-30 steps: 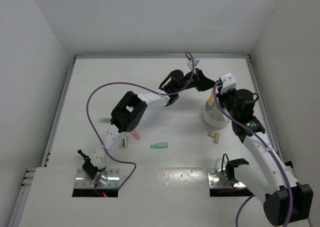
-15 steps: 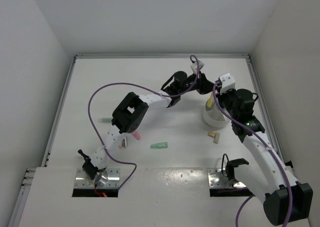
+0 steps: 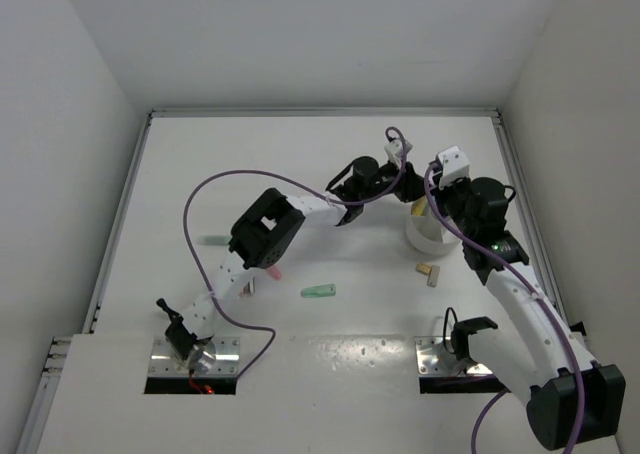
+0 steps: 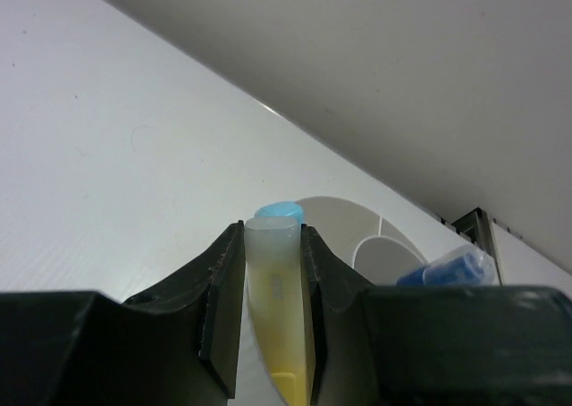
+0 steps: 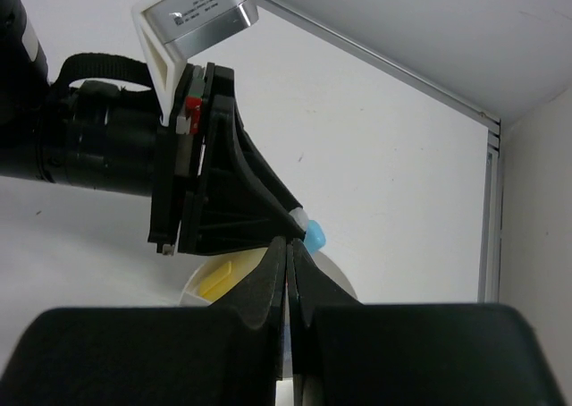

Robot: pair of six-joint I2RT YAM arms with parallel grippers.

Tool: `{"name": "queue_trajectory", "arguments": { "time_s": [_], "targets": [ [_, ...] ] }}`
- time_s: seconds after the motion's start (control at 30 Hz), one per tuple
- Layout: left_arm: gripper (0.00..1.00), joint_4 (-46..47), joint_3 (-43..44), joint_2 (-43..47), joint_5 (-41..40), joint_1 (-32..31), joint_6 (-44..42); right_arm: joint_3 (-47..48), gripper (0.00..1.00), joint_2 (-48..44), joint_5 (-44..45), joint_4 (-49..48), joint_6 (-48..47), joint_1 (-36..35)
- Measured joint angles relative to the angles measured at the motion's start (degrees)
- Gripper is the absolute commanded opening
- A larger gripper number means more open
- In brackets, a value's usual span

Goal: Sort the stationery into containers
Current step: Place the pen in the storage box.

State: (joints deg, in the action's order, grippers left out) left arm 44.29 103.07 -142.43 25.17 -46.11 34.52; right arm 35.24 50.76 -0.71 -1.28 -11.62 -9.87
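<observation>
The left pincer (image 4: 272, 245) grips a yellow stick (image 4: 275, 290) with a pale cap, its tip at the rim of the white tub (image 3: 425, 242). The tub stands toward three o'clock on the tabletop (image 3: 300, 164). The right pincer (image 5: 288, 249) is closed on nothing, right beside the left one. A tan block (image 3: 428, 271) lies at the tub's six o'clock, a green stick (image 3: 318, 292) at eight and a pink stick (image 3: 270, 270) farther out.
</observation>
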Motion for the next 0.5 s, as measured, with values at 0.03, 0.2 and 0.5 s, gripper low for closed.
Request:
{"name": "queue_trajectory", "arguments": {
  "time_s": [0.03,0.2,0.5],
  "targets": [
    [0.00,0.04,-0.52,0.00,-0.07,-0.15,-0.15,0.00,0.00,0.00,0.00,0.00,-0.02,0.00],
    [0.25,1.64,-2.19,0.07,-0.15,-0.37,-0.87,0.00,0.00,0.00,0.00,0.00,-0.02,0.00],
    [0.51,2.21,-5.88,1.90,-1.81,-0.37,-1.40,0.00,0.00,0.02,-0.42,0.02,-0.02,0.42]
  ]
}}
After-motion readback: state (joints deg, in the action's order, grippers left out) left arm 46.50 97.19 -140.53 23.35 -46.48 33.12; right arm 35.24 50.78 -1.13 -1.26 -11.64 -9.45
